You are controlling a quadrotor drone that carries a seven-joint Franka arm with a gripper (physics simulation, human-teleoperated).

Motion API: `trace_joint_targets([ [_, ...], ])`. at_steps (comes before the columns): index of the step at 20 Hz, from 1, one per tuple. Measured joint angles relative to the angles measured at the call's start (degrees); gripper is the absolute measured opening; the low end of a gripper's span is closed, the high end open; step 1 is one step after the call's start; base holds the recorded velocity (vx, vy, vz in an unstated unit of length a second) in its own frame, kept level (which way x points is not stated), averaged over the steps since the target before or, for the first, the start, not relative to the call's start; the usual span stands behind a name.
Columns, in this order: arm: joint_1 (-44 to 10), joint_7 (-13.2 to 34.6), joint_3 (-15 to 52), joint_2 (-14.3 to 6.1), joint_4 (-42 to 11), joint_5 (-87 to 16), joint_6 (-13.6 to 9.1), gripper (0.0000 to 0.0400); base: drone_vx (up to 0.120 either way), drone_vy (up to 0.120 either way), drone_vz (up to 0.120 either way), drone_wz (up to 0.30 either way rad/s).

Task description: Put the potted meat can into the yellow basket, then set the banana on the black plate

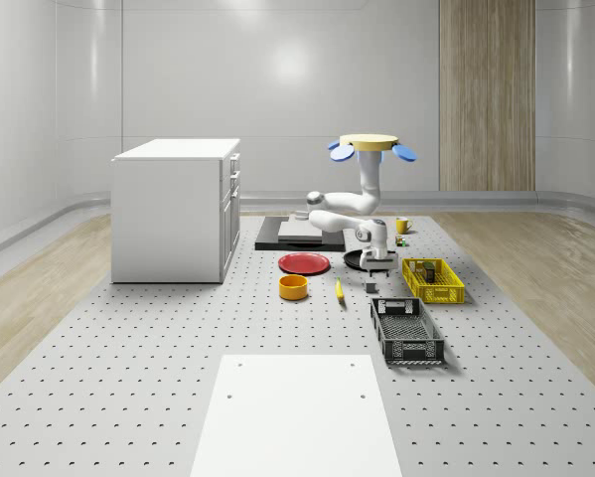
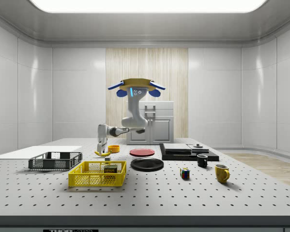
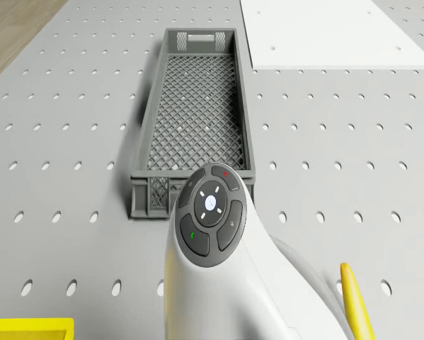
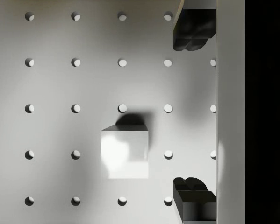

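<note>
The potted meat can [image 1: 428, 270] [image 2: 110, 169] lies inside the yellow basket [image 1: 438, 293] [image 2: 94, 180]. On the table between the orange bowl and the basket lies the banana [image 1: 339, 290] [image 2: 101, 153] [image 3: 354, 301]. Behind it sits the black plate [image 1: 355, 259] [image 2: 146, 164], bare. The drone [image 1: 367, 144] [image 2: 136, 88] hovers above the plate area with its arm reaching down. My gripper [image 1: 376, 266] [image 2: 104, 147] [image 4: 193, 114] hangs open and empty just above the table, to the right of the banana in the whole-scene view. A small grey cube [image 1: 370, 288] [image 4: 125, 151] lies beneath it.
A grey mesh crate [image 1: 406, 331] [image 2: 55, 161] [image 3: 194, 120] stands in front of the basket. Red plate [image 1: 304, 263], orange bowl [image 1: 293, 287], white cabinet [image 1: 176, 209], yellow mug [image 2: 221, 172], black mug [image 2: 202, 161], a colour cube [image 2: 184, 173] and a white sheet [image 1: 297, 412] are around.
</note>
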Motion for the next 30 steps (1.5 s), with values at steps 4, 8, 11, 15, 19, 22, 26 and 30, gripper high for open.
trace_joint_targets([
  [4, 0.0, 0.0, 0.0, 0.0, 0.0, 0.0, 0.0, 0.04, 0.09, -0.12, 0.0, 0.0],
  [8, 0.0, 0.0, 0.0, 0.0, 0.0, 0.0, 0.0, 0.04, 0.0, -0.12, -0.07, 0.0],
  [11, 0.0, 0.0, 0.0, 0.0, 0.0, 0.0, 0.0, 0.04, 0.0, -0.12, -0.04, 0.0],
  [15, 0.0, 0.0, 0.0, 0.0, 0.0, 0.0, 0.0, 0.04, 0.0, -0.12, 0.0, 0.0],
  [19, 0.0, 0.0, 0.0, -0.1, 0.0, 0.0, 0.1, 0.04, 0.0, -0.12, 0.0, 0.0],
  [22, 0.0, 0.0, 0.0, -0.1, 0.0, 0.0, 0.1, 0.04, 0.027, -0.12, 0.0, 0.0],
  [26, 0.0, 0.0, 0.0, -0.1, 0.0, 0.0, 0.1, 0.04, 0.1, -0.12, 0.0, 0.0],
  [30, 0.0, 0.0, 0.0, -0.1, 0.0, 0.0, 0.1, 0.04, 0.0, -0.12, -0.02, 0.0],
])
